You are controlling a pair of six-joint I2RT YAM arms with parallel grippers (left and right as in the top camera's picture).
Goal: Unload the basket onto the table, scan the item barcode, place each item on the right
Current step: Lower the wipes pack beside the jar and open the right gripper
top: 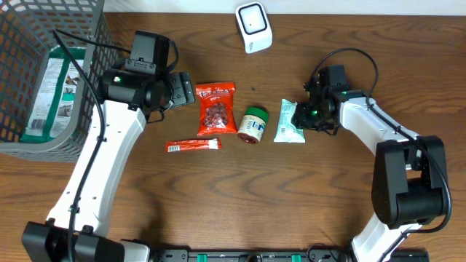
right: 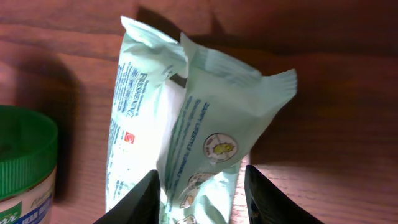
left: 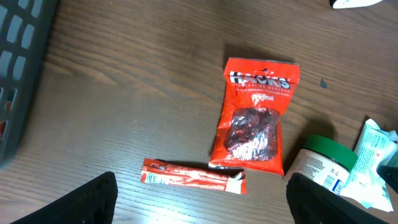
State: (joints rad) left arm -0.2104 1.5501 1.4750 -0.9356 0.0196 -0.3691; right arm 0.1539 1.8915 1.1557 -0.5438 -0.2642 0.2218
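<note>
I count four desk items: red bag, stick, jar, wipes pack. Now left hand released, right hand straddles wipes pack (grip unclear).

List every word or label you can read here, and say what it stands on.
"HACKS": red bag
"Original": same bag, under the brand
Too small to read: print on the red stick and the wipes pack
Too blurred to read: label on the jar and the green pack
</note>
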